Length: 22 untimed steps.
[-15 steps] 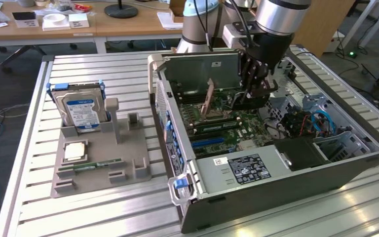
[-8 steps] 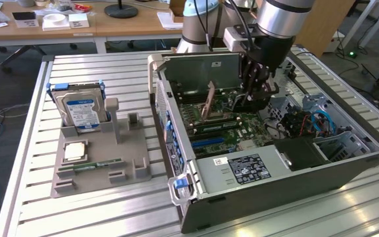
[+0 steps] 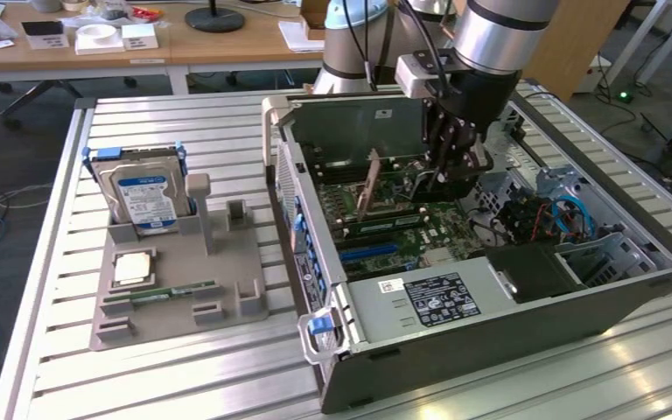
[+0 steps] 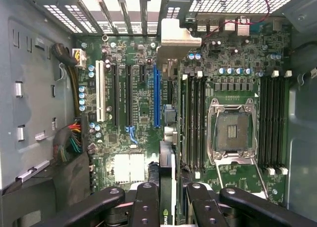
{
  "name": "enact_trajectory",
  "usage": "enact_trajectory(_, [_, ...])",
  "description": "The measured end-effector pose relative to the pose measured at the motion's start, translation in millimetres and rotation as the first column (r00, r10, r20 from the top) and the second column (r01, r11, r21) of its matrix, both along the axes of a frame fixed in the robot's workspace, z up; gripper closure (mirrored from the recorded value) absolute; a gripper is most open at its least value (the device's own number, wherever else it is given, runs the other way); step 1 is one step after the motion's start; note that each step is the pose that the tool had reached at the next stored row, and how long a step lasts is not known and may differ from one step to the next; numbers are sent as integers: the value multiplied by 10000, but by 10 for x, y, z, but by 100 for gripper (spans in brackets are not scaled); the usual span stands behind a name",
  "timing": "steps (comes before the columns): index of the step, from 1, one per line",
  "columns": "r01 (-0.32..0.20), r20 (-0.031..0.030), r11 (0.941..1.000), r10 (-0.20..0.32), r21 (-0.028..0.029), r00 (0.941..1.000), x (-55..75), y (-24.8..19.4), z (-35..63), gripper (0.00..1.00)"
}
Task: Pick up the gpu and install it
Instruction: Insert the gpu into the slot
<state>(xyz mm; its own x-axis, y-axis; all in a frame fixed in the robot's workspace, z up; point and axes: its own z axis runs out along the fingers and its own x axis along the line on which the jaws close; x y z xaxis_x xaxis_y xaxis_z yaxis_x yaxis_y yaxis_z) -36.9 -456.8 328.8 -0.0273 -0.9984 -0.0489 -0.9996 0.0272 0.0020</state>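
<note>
Starting exterior view's left: tray (image 3: 172, 315) with hard drive (image 3: 143, 188); centre, open pc case (image 3: 465, 341); gripper (image 3: 453, 171) down inside it, over motherboard (image 4: 138, 103). Step in hand, my guess: install, pick done; gpu (image 4: 166, 162) hangs edge-on near blue slot (image 4: 156, 95). Seating likely calls for card edge lined over slot, straight push. Fingers (image 4: 143, 202) part closed, pinching gpu from both sides.

I see a blue hard drive (image 3: 146, 194) standing in a grey holder (image 3: 164, 325) beside the open computer case (image 3: 511, 341).
</note>
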Motion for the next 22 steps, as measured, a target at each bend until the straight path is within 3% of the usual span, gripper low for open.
enact_trajectory(11, [-146, 16, 9999, 146, 25, 9999, -42, 0, -137, 74])
enact_trajectory(22, [-255, 17, 9997, 255, 46, 9997, -73, 0, -187, 74])
